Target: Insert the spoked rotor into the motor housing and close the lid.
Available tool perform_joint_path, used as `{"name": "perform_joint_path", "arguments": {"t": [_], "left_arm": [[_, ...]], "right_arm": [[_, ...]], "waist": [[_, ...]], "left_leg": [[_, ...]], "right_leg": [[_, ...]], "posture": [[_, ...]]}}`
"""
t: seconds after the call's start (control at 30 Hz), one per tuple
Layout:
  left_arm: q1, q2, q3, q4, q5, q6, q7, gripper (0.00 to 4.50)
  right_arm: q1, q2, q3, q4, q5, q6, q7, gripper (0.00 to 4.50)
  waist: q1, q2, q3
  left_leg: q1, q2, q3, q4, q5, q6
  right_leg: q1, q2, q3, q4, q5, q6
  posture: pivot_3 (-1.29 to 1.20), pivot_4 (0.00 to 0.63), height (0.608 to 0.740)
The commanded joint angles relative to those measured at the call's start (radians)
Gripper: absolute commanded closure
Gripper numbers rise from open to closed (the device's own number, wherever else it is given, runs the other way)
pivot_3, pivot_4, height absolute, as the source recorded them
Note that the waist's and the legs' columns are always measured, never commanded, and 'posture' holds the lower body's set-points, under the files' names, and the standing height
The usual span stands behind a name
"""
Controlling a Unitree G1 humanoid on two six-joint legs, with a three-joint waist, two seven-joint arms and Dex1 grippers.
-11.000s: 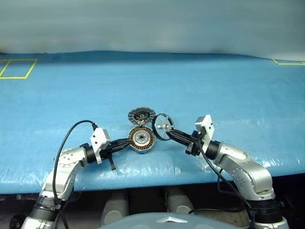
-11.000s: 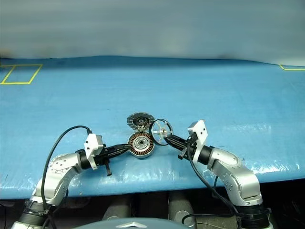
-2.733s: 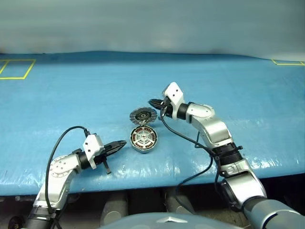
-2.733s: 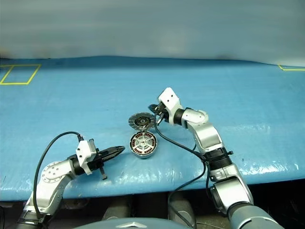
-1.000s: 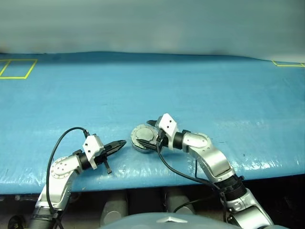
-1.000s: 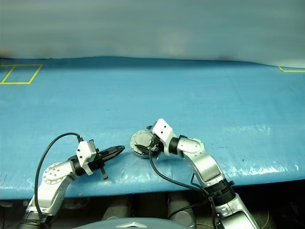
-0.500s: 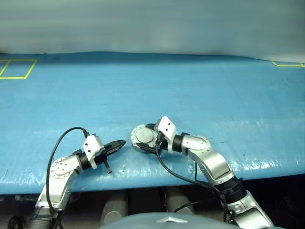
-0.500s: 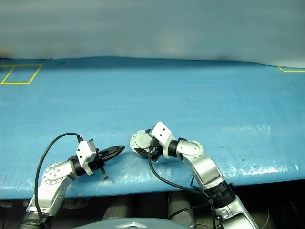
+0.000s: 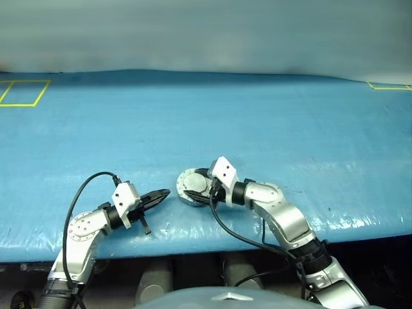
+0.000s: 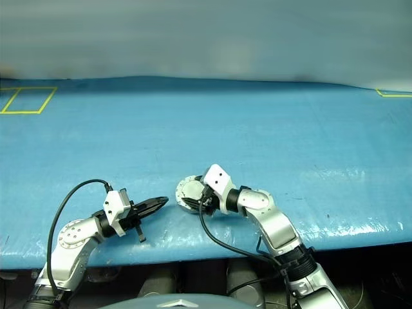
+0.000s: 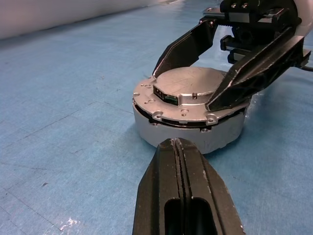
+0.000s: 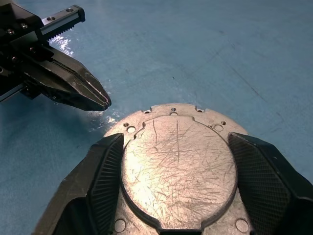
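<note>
The lid lies plain grey face up on the motor housing, close to the table's front edge. My right gripper reaches in from the right and is closing on the lid; its two fingers hug opposite sides of the raised round centre. A little to the left, my left gripper is shut and empty, its tip pointing at the housing's wall with a small gap. The spoked rotor is hidden under the lid.
The blue table cover stretches far back. Yellow tape outlines mark the far left corner and the far right corner. The table's front edge runs just below both grippers.
The right gripper carried the lid from behind the housing onto it; over the last second the lid settled level and the fingers drew closer together. The left arm stayed still.
</note>
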State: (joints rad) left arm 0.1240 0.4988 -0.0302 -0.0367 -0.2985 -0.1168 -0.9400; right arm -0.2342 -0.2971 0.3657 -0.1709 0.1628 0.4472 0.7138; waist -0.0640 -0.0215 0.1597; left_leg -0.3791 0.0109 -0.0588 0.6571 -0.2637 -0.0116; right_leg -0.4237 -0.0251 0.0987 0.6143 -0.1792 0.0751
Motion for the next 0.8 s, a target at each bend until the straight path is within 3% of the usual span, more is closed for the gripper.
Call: {"name": "perform_joint_path", "arguments": {"t": [0.03,0.47,0.8], "left_arm": [[-0.006,0.004,0.006,0.004,0.000,-0.018,-0.004,4.50],[-0.008,0.002,0.004,0.001,0.005,-0.013,-0.003,4.50],[-0.002,-0.002,0.003,-0.007,0.005,-0.009,0.005,4.50]], "right_arm": [[-0.009,0.008,0.003,-0.015,0.004,0.000,0.002,1.25],[-0.023,0.083,-0.069,-0.059,0.097,0.082,-0.042,1.44],[-0.026,0.021,0.022,0.005,-0.016,0.037,-0.049,1.44]], "waist": [[0.000,0.000,0.000],[-0.002,0.000,0.000],[-0.001,0.000,0.000]], "left_leg": [[0.000,0.000,0.000,0.000,0.000,0.000],[0.000,0.000,0.000,0.000,0.000,0.000],[0.000,0.000,0.000,0.000,0.000,0.000]], "right_leg": [[0.000,0.000,0.000,0.000,0.000,0.000],[0.000,0.000,0.000,0.000,0.000,0.000],[0.000,0.000,0.000,0.000,0.000,0.000]], "posture": [[0.00,0.150,0.740],[0.00,0.150,0.740],[0.00,0.150,0.740]]}}
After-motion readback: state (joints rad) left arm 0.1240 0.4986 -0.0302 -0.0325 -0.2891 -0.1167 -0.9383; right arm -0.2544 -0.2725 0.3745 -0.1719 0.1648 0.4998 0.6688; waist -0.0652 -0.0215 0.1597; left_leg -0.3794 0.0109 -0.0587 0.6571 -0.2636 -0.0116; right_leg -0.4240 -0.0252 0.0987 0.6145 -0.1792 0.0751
